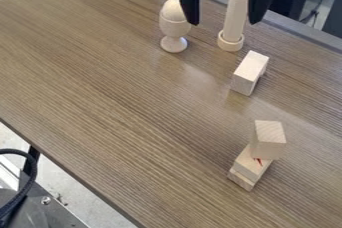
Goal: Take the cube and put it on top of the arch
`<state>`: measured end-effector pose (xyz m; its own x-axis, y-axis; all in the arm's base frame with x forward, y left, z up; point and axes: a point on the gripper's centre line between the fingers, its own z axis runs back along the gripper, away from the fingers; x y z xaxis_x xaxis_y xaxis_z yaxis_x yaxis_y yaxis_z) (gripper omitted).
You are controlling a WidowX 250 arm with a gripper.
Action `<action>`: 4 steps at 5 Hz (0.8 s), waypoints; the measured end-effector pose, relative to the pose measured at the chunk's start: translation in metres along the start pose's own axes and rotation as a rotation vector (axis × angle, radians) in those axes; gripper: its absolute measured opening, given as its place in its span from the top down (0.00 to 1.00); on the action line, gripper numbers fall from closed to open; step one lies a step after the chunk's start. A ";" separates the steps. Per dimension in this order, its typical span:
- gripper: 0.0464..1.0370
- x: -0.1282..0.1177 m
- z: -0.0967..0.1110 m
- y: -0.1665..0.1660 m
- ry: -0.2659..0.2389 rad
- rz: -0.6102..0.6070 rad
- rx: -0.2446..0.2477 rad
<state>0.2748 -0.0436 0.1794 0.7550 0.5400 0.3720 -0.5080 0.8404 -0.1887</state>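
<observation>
In the camera view, the tool [224, 23] is held with its fingers spread, over the far side of the table [113, 102]. The cube [268, 140] is supported by low wooden pieces [249, 168], well apart from the tool. Between these and the far edge a pale block [250, 72] is laid. Near that edge, an egg-shaped piece [173, 10] is seated in a cup [174, 35], and a post [235, 18] is stood in a ring base [230, 44].

A pale wooden egg-topped cup [174, 24] and pale wooden round-based cylinder [234, 19] stand at upper centre; a black cable [29, 182] curves at lower left.
</observation>
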 end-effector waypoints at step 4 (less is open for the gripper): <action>0.04 -0.034 -0.010 -0.027 0.035 -0.150 0.004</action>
<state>0.2667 -0.0840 0.1626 0.8365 0.4099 0.3637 -0.3900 0.9116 -0.1302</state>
